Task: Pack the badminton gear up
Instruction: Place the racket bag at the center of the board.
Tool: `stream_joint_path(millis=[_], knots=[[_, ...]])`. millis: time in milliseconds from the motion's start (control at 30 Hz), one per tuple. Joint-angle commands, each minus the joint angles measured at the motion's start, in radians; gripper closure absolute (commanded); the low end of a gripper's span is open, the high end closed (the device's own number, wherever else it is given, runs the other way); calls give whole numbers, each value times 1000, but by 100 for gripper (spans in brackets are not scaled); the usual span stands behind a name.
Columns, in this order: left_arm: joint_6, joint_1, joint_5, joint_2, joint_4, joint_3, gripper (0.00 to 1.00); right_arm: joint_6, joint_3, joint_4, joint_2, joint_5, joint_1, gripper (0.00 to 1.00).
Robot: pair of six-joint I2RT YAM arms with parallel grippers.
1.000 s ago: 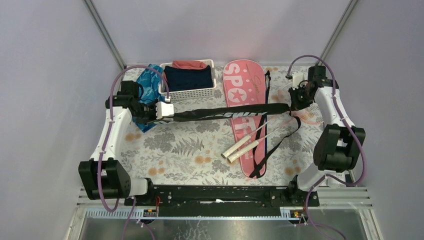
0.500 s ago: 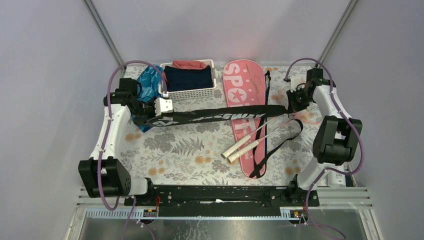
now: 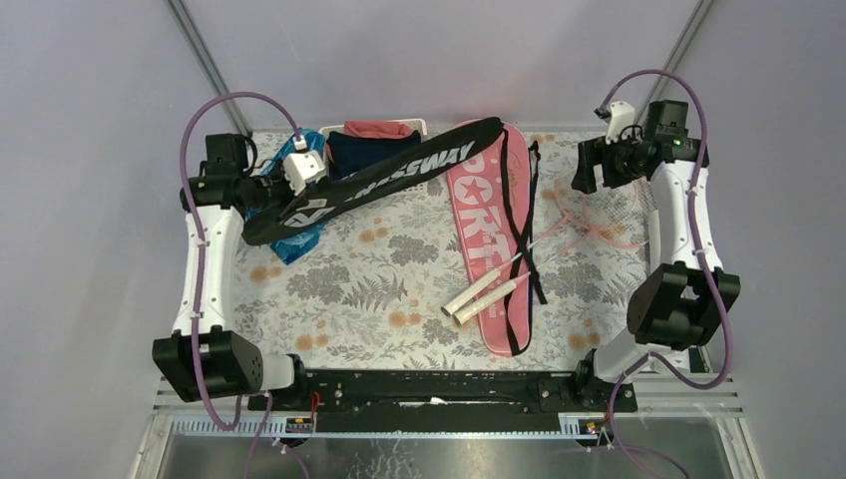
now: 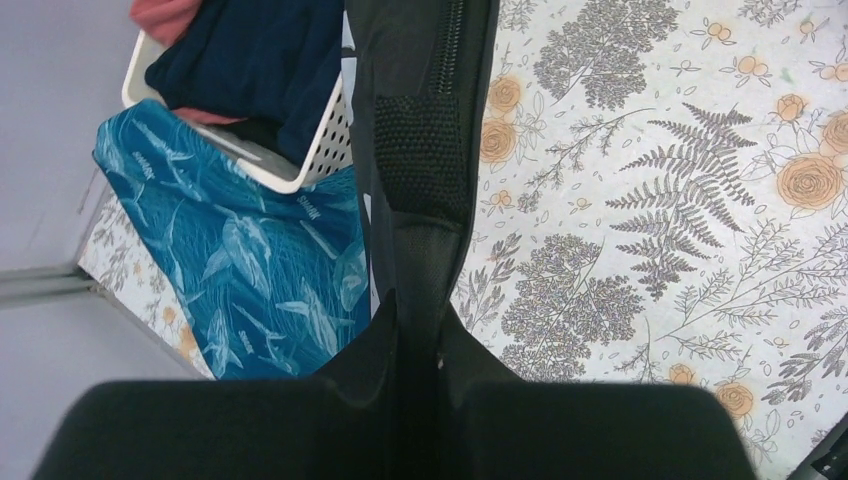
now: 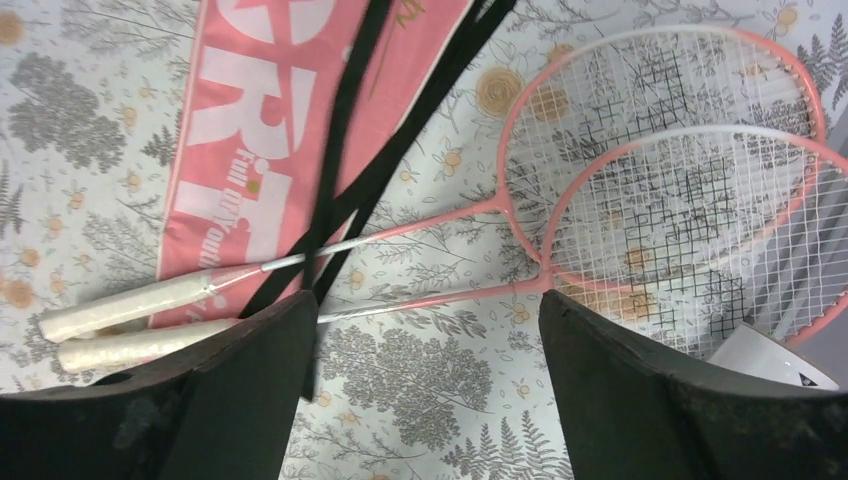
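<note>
Floral tabletop (image 3: pixel 379 289): pink SPORT bag (image 3: pixel 479 200) centre-right, two pink rackets (image 5: pixel 660 120) partly across it, white basket (image 4: pixel 335 140) touching blue packet (image 4: pixel 250 270) far-left.

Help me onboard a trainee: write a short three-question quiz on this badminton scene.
1. True or false: the right tool is shut.
2. What does the left tool grip? A) the black bag B) nothing C) a water bottle
3. What colour are the frames of the two rackets on the table?
Key: 1 false, it is open; 2 A; 3 pink.
</note>
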Motion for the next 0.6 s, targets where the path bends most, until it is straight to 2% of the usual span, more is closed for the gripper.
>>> stream_joint_path(millis=[0,133,233,400,500,567], knots=[[-59,60,6,-45,123,72,100,49,36,-23,-63,-85,0,10],[-56,95,-27,-84,151,70,100,64,9,-13,-68,-125,0,9],[-133,123,-21,-118,233,60,100,74,-14,4,-61,-139,0,10],[-209,142,2,-135,278,103,100,86,-34,13,-42,-171,0,11],[-192,143,-1,-136,267,111,100,88,-47,22,-39,-176,0,11],[-116,143,-19,-143,229,102,100,86,-59,29,-41,-175,0,11]])
